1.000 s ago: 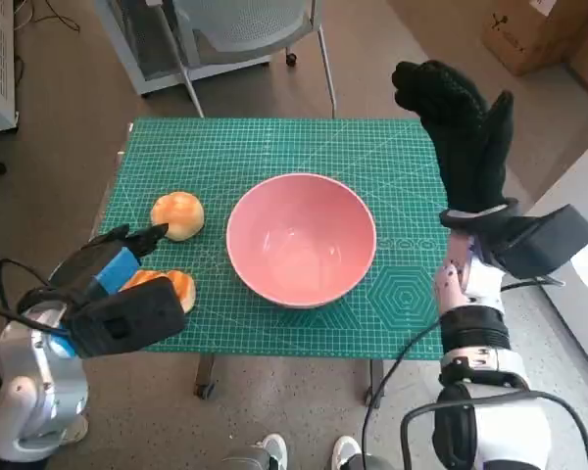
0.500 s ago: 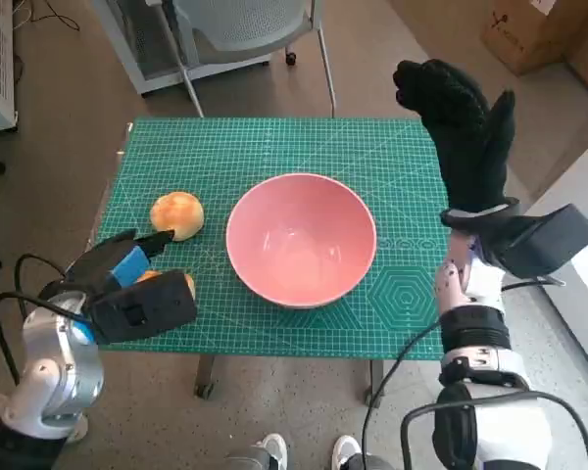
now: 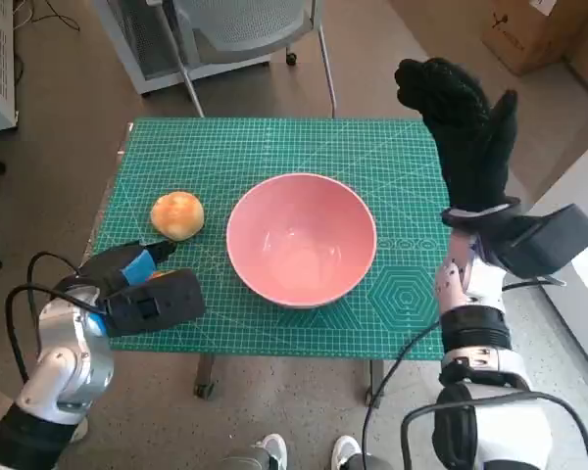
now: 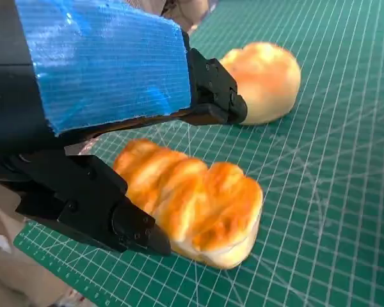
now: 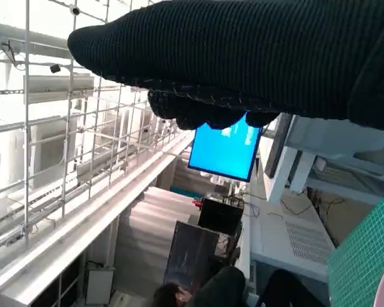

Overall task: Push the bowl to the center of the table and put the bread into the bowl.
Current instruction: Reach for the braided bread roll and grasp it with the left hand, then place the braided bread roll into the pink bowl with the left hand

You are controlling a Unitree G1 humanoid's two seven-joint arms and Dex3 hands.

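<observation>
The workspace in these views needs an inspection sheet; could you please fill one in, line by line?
Surface: green cutting mat covering the small table.
Job's things: pink bowl upright, empty, near the mat's middle; round bun beside it on the robot's left; ridged loaf flat on the mat near the front edge.
Clutter: nothing seen on the mat.
Hands: left hand over the loaf, fingers on either side of it, contact unclear; right hand raised above the mat's right edge, holding nothing.
Cables: black cables looping at the left forearm, more at the right.
Surroundings: chair behind the table, cardboard box, a seated person, feet near the table's front.
</observation>
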